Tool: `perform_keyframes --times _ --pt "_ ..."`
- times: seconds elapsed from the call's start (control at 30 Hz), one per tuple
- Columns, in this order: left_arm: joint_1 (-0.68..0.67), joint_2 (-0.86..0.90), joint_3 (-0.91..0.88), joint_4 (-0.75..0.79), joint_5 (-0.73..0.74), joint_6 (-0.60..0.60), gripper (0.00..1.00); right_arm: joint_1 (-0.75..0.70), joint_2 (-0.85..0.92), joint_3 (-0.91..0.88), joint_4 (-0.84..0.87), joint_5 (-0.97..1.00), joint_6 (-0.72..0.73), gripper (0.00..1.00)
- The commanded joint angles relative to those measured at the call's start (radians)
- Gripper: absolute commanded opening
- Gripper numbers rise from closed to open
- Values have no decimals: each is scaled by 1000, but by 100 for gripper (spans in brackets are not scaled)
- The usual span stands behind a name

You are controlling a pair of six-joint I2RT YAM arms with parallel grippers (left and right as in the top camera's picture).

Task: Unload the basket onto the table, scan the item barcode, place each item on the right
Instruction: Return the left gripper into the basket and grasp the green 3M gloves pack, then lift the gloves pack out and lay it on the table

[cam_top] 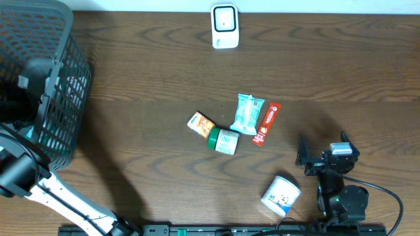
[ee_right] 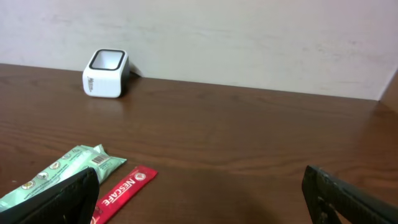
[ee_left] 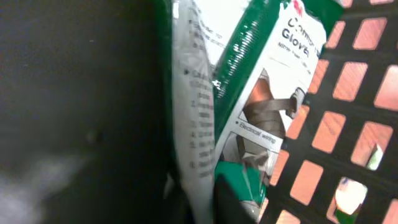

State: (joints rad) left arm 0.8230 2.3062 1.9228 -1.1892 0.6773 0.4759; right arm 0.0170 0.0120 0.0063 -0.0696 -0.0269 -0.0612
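A flat green-and-white glove package (ee_left: 249, 93) stands on edge inside the black mesh basket (cam_top: 65, 85), against its wall (ee_left: 323, 155). My left gripper (ee_left: 200, 198) is down in the basket and shut on the package's lower edge, one dark finger on each side. In the overhead view the left arm (cam_top: 33, 82) reaching into the basket shows; the package shows through the mesh there. The white barcode scanner (cam_top: 224, 26) sits at the table's far edge, also in the right wrist view as the scanner (ee_right: 106, 73). My right gripper (cam_top: 326, 154) rests open near the front right, nothing between its fingers.
On the table's middle lie an orange packet (cam_top: 201, 124), a green-lidded jar (cam_top: 224, 140), a mint pouch (cam_top: 249, 113) and a red Nescafe stick (cam_top: 267, 123). A white tub (cam_top: 281, 195) lies left of the right arm's base.
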Motion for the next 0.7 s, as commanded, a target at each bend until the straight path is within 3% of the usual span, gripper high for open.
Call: perform_keyframes --times 0.0,0.27,0.67 --pt "-28 32 -7 -8 14 9 7 3 -4 -1 -3 3 12 99" --pt "-32 -90 80 52 14 -145 7 3 -4 -1 -3 3 12 99" --pt "-37 -596 107 290 -89 -349 7 3 -4 -1 -3 3 11 99"
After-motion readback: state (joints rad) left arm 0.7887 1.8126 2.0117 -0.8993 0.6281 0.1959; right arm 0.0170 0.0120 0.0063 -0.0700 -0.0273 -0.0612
